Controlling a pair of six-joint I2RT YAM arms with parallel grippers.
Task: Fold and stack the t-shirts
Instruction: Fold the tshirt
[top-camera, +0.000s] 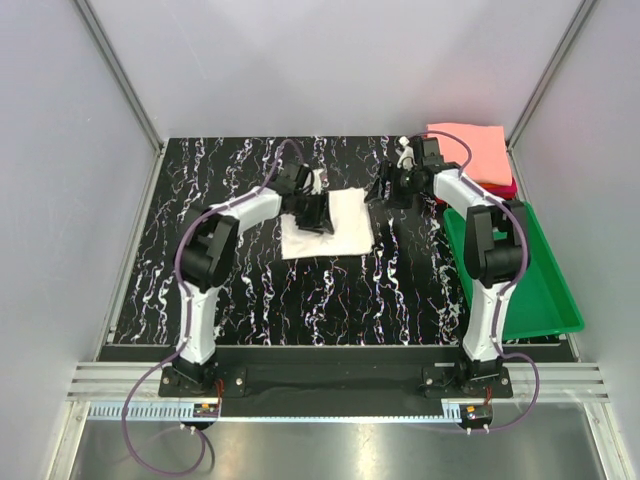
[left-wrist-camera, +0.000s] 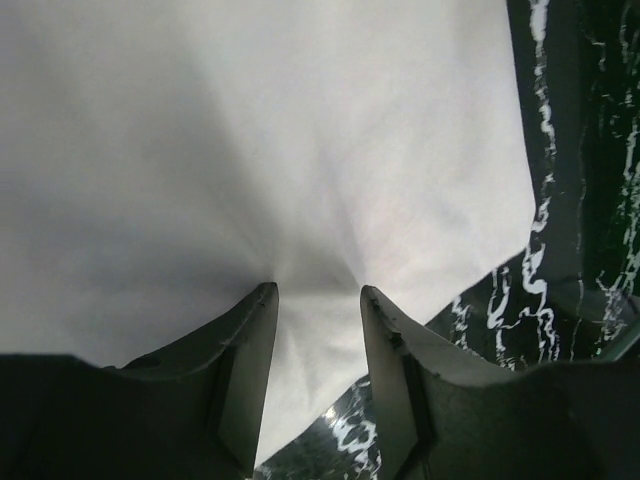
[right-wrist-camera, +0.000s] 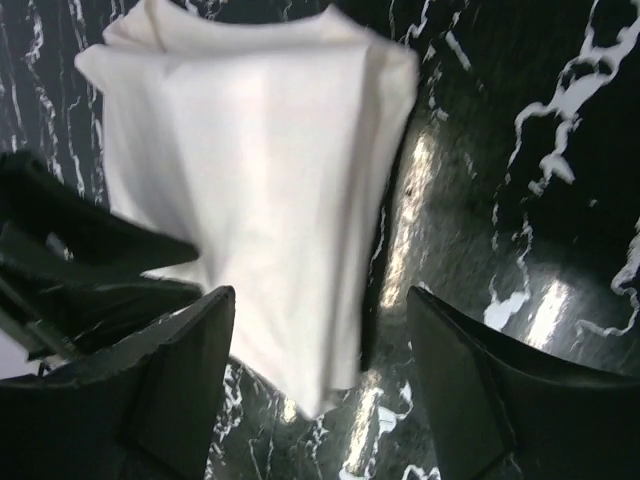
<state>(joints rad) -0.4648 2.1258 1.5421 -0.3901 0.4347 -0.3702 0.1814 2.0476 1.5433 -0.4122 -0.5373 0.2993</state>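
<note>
A cream-white t-shirt (top-camera: 335, 225), folded into a rough square, lies on the marbled table near the middle back. My left gripper (top-camera: 314, 212) sits on its left part. In the left wrist view the left gripper (left-wrist-camera: 318, 292) has its fingertips apart on the white cloth (left-wrist-camera: 300, 150), with creases running out from them. My right gripper (top-camera: 385, 190) hovers just off the shirt's right edge. In the right wrist view the right gripper (right-wrist-camera: 320, 292) stands wide open above a corner of the shirt (right-wrist-camera: 260, 180), holding nothing. Folded salmon-pink and red t-shirts (top-camera: 466, 150) are stacked at the back right.
A green plastic tray (top-camera: 535, 300) lies along the right side, beside the right arm. Grey walls close in the black marbled table (top-camera: 330, 300) on the left, back and right.
</note>
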